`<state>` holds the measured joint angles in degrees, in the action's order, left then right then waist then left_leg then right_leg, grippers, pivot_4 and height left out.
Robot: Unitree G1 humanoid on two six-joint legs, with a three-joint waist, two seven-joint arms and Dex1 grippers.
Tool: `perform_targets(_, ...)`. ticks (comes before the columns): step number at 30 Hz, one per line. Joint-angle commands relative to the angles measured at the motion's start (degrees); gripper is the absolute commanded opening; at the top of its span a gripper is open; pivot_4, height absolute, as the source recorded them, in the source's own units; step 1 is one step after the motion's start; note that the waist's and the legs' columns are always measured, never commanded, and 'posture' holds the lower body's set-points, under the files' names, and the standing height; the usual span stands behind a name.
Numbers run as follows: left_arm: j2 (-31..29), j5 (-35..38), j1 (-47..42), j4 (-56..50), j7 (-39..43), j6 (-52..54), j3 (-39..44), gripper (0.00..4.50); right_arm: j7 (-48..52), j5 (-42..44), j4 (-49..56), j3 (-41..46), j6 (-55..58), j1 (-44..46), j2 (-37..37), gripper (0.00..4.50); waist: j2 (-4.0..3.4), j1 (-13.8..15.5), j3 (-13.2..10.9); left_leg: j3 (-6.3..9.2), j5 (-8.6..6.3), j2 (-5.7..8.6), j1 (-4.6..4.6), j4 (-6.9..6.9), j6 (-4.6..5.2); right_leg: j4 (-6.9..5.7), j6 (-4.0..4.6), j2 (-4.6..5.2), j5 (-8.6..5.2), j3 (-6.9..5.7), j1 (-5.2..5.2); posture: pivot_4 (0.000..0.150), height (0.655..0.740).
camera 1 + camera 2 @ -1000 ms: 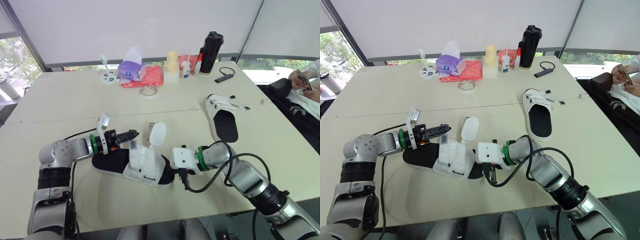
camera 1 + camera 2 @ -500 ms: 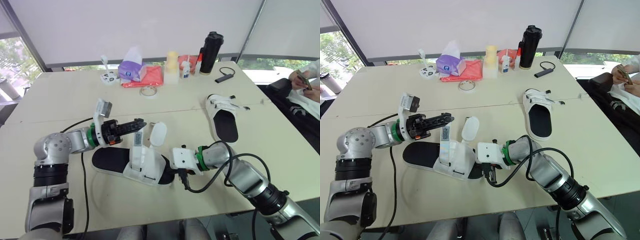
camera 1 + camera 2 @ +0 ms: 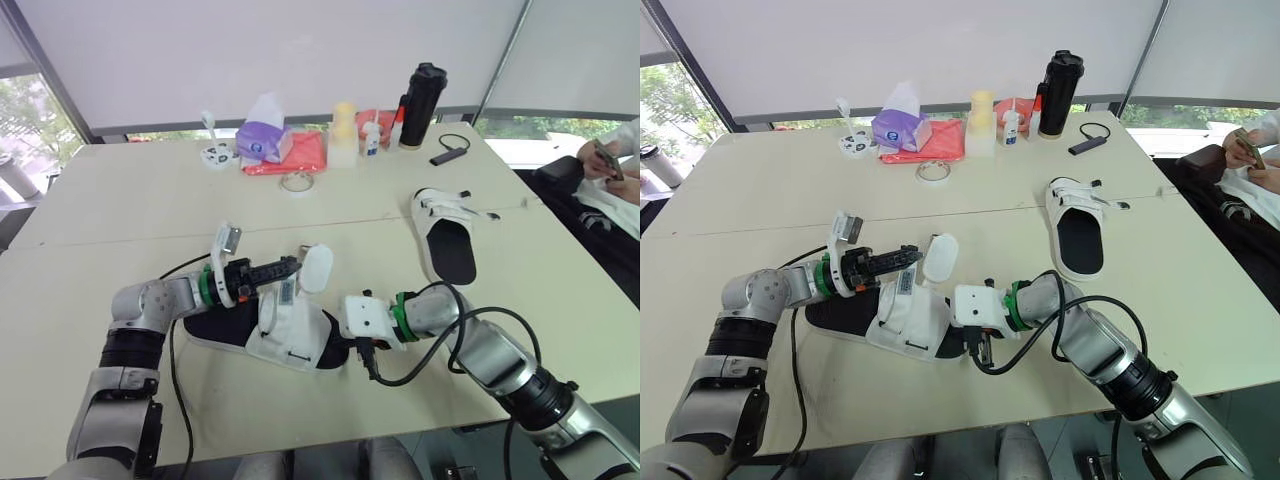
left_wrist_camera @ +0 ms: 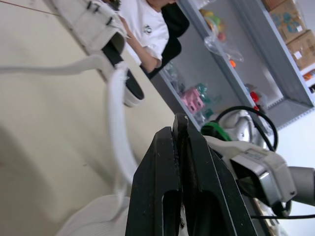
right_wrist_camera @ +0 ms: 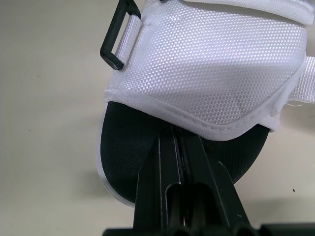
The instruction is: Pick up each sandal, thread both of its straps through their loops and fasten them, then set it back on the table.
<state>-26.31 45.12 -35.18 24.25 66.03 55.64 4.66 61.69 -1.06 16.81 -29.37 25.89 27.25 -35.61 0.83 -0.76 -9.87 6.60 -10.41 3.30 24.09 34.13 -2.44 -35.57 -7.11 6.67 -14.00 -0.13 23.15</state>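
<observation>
The near sandal (image 3: 292, 336), black sole with a white upper, lies on the table (image 3: 150, 200) in front of me. One of its straps (image 3: 284, 293), with a label on it, rises to my left gripper (image 3: 293, 264), which is shut on it; in the left wrist view the strap (image 4: 118, 113) runs beside the shut fingers. A rounded white flap (image 3: 316, 268) stands just beyond. My right gripper (image 5: 179, 140) is shut, its tips pressing down on the black toe of the sole (image 5: 133, 147). The second sandal (image 3: 447, 237) lies flat to the far right.
At the back stand a purple tissue pack (image 3: 264, 140), a red cloth (image 3: 300, 155), a tape roll (image 3: 295, 182), a pale bottle (image 3: 343, 130) and a black flask (image 3: 421, 105). A person (image 3: 612, 165) sits past the table's right edge.
My left gripper has come down from its raised position and moved in over the sandal, and the strap leans lower with it. The right arm has stayed put.
</observation>
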Motion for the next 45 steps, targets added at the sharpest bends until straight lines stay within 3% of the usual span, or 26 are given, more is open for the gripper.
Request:
perform_targets(1, 0.26, -2.25, -2.35, 3.59, 2.08, -2.75, -0.25, 0.04, -0.41, -1.94, -1.28, -1.09, 1.49, -0.81, -0.74, 0.0, 0.0, 0.01, 0.0, 0.0, 0.0, 0.0, 0.0, 0.0, 0.0, 0.0, 0.0, 0.0, 0.0, 0.0, 0.0, 0.15, 0.74)
perform_targets(9, 2.04, -4.19, -6.37, 10.19, 2.93, -4.43, 1.31, 0.04, -0.36, -2.06, -1.33, -1.18, 1.5, -0.63, -0.59, 0.0, 0.0, -0.01, 0.0, 0.01, 0.0, 0.0, 0.0, 0.0, 0.0, 0.0, -0.1, 0.0, 0.05, -0.01, -0.01, 0.15, 0.74)
perform_targets(16, 3.68, -1.69, -10.16, 11.9, 1.18, -1.57, 5.91, 0.04, -0.44, -2.19, -1.09, -1.18, 1.69, -0.88, -0.55, 0.0, 0.02, 0.03, -0.01, 0.01, 0.0, 0.01, 0.0, 0.01, 0.0, -0.02, -0.18, -0.01, 0.09, -0.02, -0.01, 0.15, 0.74)
perform_targets(24, 4.04, 1.19, -11.69, 8.47, -0.58, 2.83, 10.02, 0.04, -0.76, -2.17, -0.69, -1.3, 1.91, -1.27, -0.74, 0.0, 0.05, 0.14, -0.03, 0.03, 0.0, 0.06, 0.05, 0.02, 0.0, 0.02, -0.26, 0.03, 0.1, -0.02, -0.03, 0.15, 0.74)
perform_targets(37, 4.36, 3.08, -9.84, 1.58, 0.89, 5.65, 9.46, 0.04, -0.43, -2.33, -0.58, -1.52, 1.74, -1.28, -1.01, 0.0, 0.06, 0.15, -0.03, 0.04, 0.01, 0.07, 0.06, 0.02, -0.01, 0.01, -0.27, 0.03, 0.1, -0.02, -0.03, 0.15, 0.74)
perform_targets(45, 4.43, 1.71, -11.54, 3.3, 0.87, 3.71, 8.56, 0.04, -0.41, -2.45, -0.55, -1.42, 1.82, -1.36, -1.04, 0.0, 0.06, 0.18, -0.03, 0.04, 0.01, 0.08, 0.06, 0.02, -0.02, 0.02, -0.27, 0.03, 0.1, -0.02, -0.03, 0.15, 0.74)
